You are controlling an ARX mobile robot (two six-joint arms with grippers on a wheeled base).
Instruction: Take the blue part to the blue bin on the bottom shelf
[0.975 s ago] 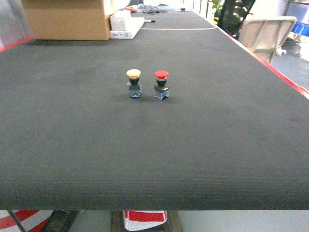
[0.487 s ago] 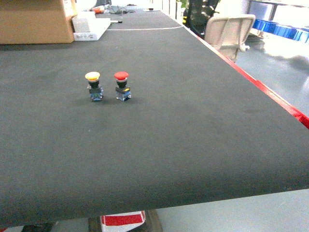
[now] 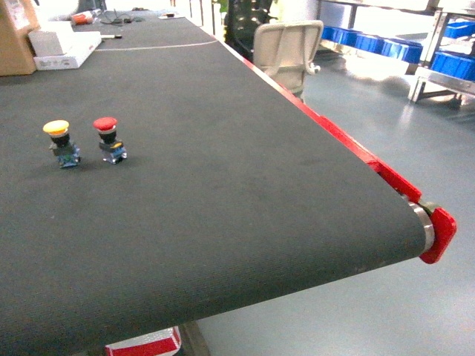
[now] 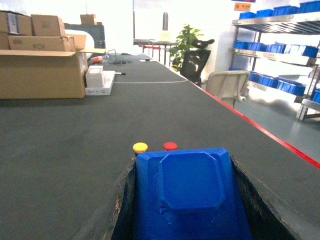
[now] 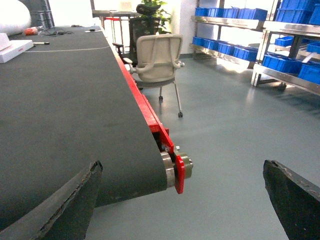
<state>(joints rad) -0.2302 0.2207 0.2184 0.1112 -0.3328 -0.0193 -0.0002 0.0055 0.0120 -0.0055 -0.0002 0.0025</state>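
Note:
In the left wrist view, my left gripper [image 4: 184, 171] is shut on the blue part [image 4: 190, 197], a blue printed block with a raised octagonal face that fills the space between the dark fingers. My right gripper [image 5: 182, 166] hangs open and empty past the end of the belt, above the grey floor. Steel racks with several blue bins [image 3: 387, 47] stand at the far right, and their low levels [image 5: 227, 50] show in the right wrist view. Which blue bin and which level is the bottom shelf I cannot tell. Neither gripper shows in the head view.
A long black conveyor belt [image 3: 223, 163] with a red side rail ends at a roller with a red cap [image 3: 436, 233]. A yellow push button [image 3: 57, 137] and a red push button [image 3: 107, 136] stand on it. An office chair [image 3: 286, 44] is beyond; cardboard boxes [image 4: 42, 70] sit far left.
The head view has swung right: both push buttons slid towards the left edge, and the belt's end and more of the racks with blue bins came into sight.

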